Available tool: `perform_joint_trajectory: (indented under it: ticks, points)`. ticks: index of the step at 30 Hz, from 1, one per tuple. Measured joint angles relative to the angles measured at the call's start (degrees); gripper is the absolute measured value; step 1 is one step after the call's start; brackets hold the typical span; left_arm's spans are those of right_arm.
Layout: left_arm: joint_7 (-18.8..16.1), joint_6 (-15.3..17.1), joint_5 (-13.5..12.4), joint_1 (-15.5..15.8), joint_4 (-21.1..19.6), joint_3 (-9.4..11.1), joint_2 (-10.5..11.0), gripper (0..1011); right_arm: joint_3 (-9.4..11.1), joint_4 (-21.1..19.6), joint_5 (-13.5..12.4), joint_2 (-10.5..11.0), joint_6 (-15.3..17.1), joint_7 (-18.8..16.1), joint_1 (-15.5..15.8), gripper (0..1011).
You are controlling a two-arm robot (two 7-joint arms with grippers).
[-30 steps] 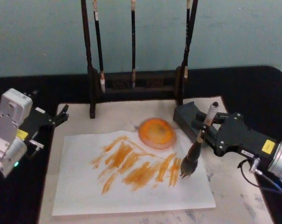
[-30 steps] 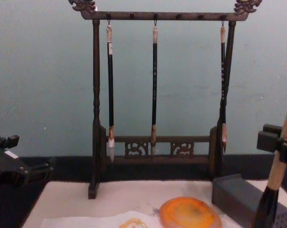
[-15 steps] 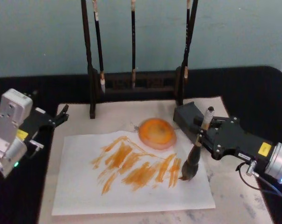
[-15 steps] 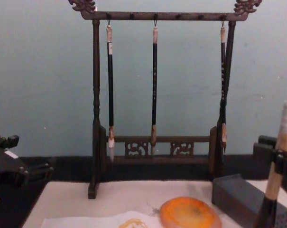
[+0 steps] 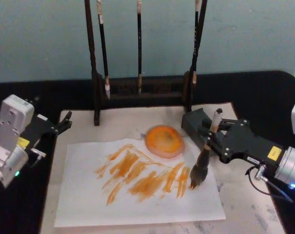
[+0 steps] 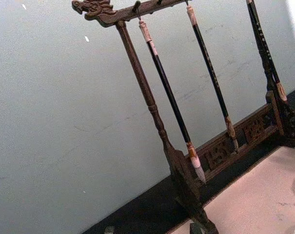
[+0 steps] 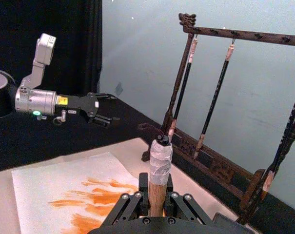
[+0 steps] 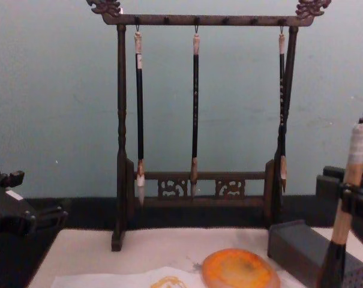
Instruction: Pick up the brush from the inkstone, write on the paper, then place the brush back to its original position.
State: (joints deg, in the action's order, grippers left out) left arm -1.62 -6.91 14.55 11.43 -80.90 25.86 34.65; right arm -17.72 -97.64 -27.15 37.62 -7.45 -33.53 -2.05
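Observation:
My right gripper (image 5: 212, 141) is shut on the tan handle of the brush (image 5: 202, 163), holding it nearly upright with its white end up. The bushy grey bristles (image 5: 196, 178) hang at the right end of the orange strokes on the paper (image 5: 137, 200), touching it or just above. The round orange inkstone (image 5: 164, 140) lies just behind the paper, left of the brush. The right wrist view shows the brush's white end between the fingers (image 7: 129, 203), with the paper to the lower left. The chest view has the brush (image 8: 349, 192) at the right edge and the inkstone (image 8: 240, 270) low down. My left gripper (image 5: 63, 122) rests open at the mat's left edge.
A dark wooden rack (image 5: 137, 90) with three thin hanging brushes (image 8: 195, 108) stands at the back of the cream mat (image 5: 118, 119). A grey block (image 5: 196, 122) sits just behind my right gripper. Black cloth (image 5: 269, 97) surrounds the mat.
Half a second ago the brush was pressed lower, with its bristles squashed on the paper; it has since risen a little and shifted slightly left. The left arm has not moved.

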Motion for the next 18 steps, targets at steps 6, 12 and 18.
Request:
perform_joint_trajectory:
  ticks: [6,12,18]
  points:
    - [0.0,0.0,0.0,0.0,0.0,0.0,0.0,1001,-0.3,1.0,0.8,-0.9,-0.3,0.1,-1.1,163]
    - [0.0,0.0,0.0,0.0,0.0,0.0,0.0,1001,-0.8,2.1,1.5,-1.7,-0.6,0.1,-2.3,163]
    - [0.0,0.0,0.0,0.0,0.0,0.0,0.0,1001,-1.2,3.1,2.1,-2.3,-0.6,0.0,-3.3,163]
